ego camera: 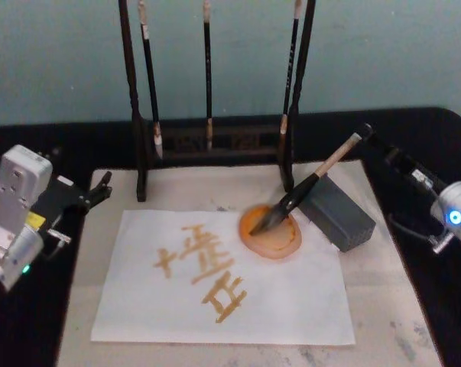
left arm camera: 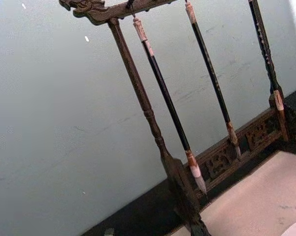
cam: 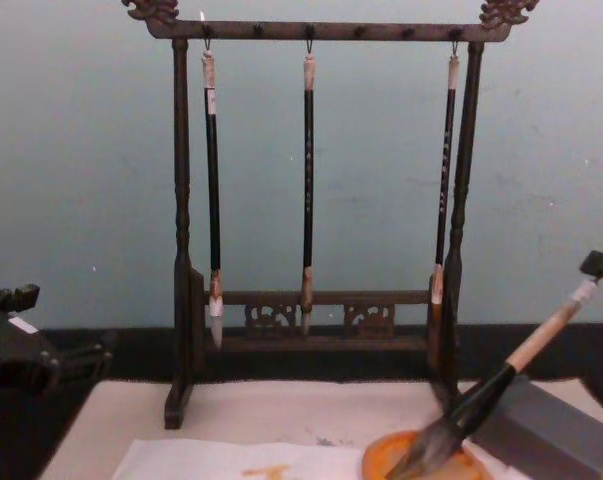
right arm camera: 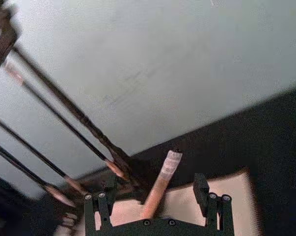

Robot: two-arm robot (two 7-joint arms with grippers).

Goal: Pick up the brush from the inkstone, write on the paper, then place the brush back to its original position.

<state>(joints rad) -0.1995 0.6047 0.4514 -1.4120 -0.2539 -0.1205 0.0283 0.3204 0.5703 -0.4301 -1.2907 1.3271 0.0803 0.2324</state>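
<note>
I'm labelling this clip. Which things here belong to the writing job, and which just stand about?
Job: brush, bristles in the inkstone; paper with orange characters; right gripper, open around the handle.
About: brush rack, three hanging thin brushes, grey block, felt mat, left gripper.

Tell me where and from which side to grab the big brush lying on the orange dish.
Grip the brush on its pale tan upper handle, coming from the robot's right. It leans on the grey block, handle end raised; bristles rest in the inkstone. The right gripper, open, already straddles the handle.
</note>
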